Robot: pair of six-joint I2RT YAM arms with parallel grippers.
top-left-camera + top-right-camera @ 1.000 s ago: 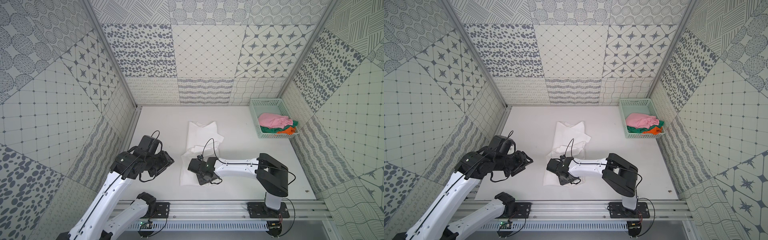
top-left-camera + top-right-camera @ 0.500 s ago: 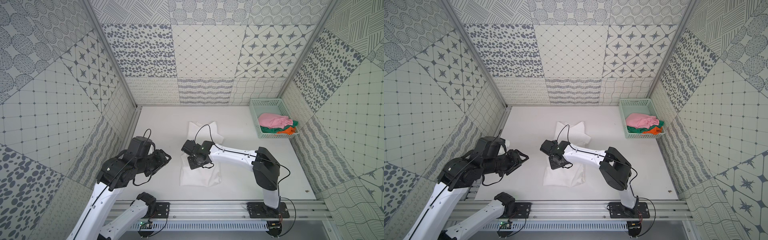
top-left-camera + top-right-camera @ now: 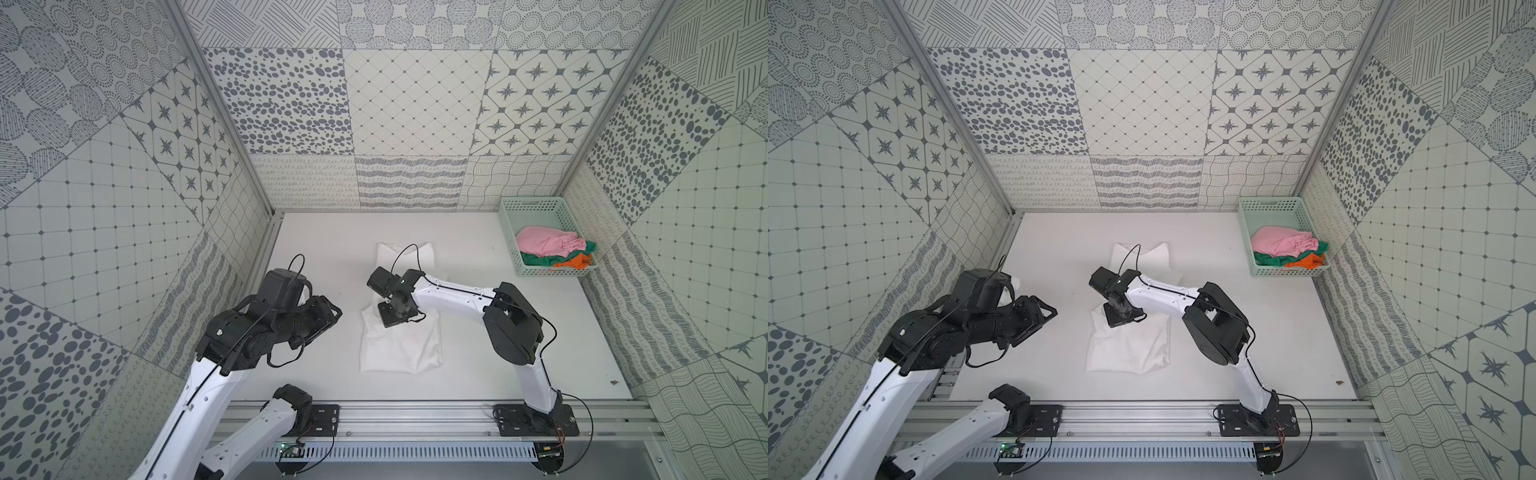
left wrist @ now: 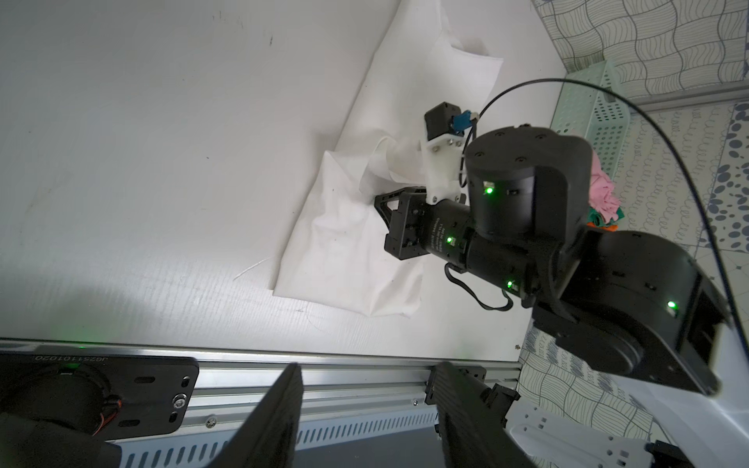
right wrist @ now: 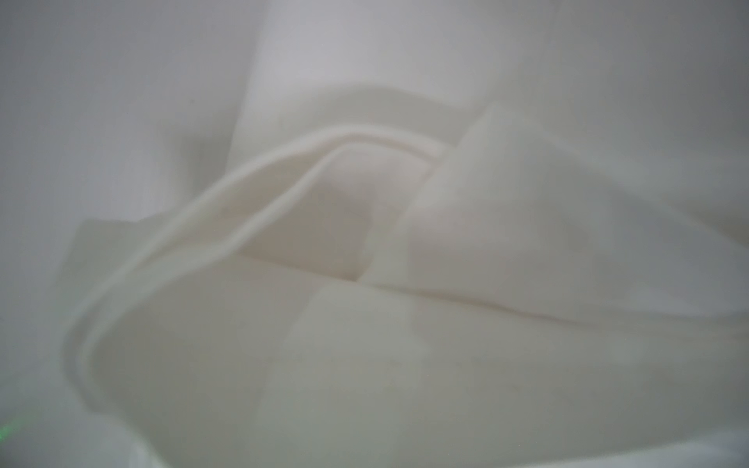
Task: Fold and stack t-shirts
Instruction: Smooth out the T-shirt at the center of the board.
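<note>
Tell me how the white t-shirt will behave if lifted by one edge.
Likely floppy: the white t-shirt bunches into soft folds by the right pincer, so it should drape and sag. Probably light: its thin cloth lies nearly flat.

A white t-shirt lies on the table; the right gripper pinches its bunched middle from above; the left gripper hovers beside it, apart; a pink t-shirt, green t-shirt and orange t-shirt are heaped in the corner basket.
</note>
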